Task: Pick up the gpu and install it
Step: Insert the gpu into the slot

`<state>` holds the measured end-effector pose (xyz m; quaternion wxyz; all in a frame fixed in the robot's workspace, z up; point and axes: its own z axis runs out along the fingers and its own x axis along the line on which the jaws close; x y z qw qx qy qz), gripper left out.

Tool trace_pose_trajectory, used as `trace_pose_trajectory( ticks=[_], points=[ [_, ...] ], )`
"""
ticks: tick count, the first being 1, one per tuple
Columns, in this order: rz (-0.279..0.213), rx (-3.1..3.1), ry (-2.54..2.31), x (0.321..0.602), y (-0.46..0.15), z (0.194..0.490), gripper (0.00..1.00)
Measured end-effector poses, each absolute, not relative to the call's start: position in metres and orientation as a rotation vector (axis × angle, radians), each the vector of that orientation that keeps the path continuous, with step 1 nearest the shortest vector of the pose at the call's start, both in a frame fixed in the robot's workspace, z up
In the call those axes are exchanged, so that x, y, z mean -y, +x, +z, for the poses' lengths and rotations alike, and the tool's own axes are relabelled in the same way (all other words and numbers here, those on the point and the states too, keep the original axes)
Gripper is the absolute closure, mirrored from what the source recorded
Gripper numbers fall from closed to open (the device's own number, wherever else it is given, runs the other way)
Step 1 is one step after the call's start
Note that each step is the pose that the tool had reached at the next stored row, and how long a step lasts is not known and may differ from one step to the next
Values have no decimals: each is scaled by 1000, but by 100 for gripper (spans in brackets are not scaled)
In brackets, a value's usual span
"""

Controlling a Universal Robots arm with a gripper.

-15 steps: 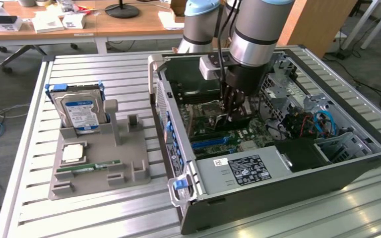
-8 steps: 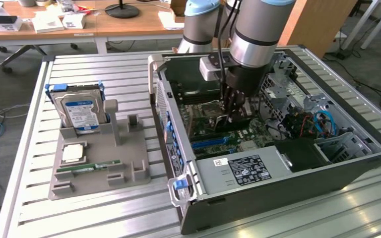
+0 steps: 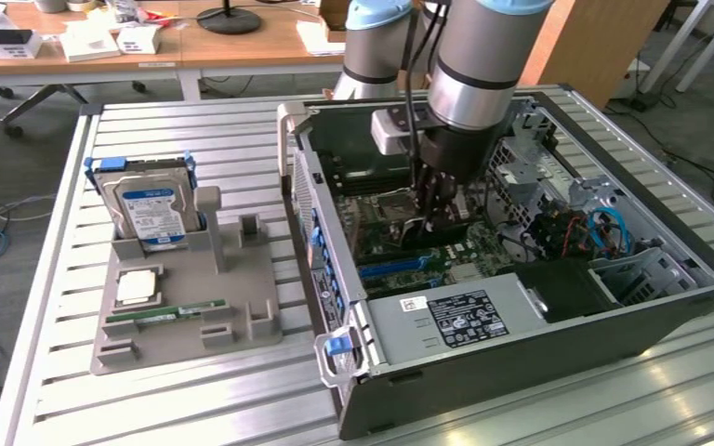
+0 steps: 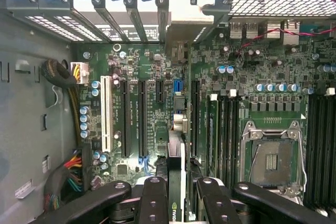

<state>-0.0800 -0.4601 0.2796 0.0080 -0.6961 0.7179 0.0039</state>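
In the wrist view the gpu [image 4: 177, 153] shows edge-on as a thin dark card with a green logo near the fingers, and its silvery bracket [image 4: 181, 27] sits at the far end by the case's rear slots. My gripper [image 4: 178, 195] is shut on the card, one black finger on each side. It hangs just above the green motherboard [image 4: 152, 66], between the long black expansion slots [image 4: 142, 114]. In the exterior view the gripper [image 3: 438, 216] reaches straight down into the open computer case [image 3: 519, 372], low over the board.
A grey parts holder [image 3: 190, 321] lies at the exterior view's left, carrying a blue-labelled hard drive [image 3: 149, 209], a processor chip [image 3: 138, 286] and a green memory stick [image 3: 165, 316]. Inside the case are the power supply [image 3: 456, 318], the empty processor socket [image 4: 273, 156] and cables [image 4: 65, 85].
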Motion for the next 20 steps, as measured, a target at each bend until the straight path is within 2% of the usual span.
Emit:
trace_pose_trajectory(
  ticks=[20],
  points=[
    [12,-2244,-2176,460,-88,278,74]
  ],
)
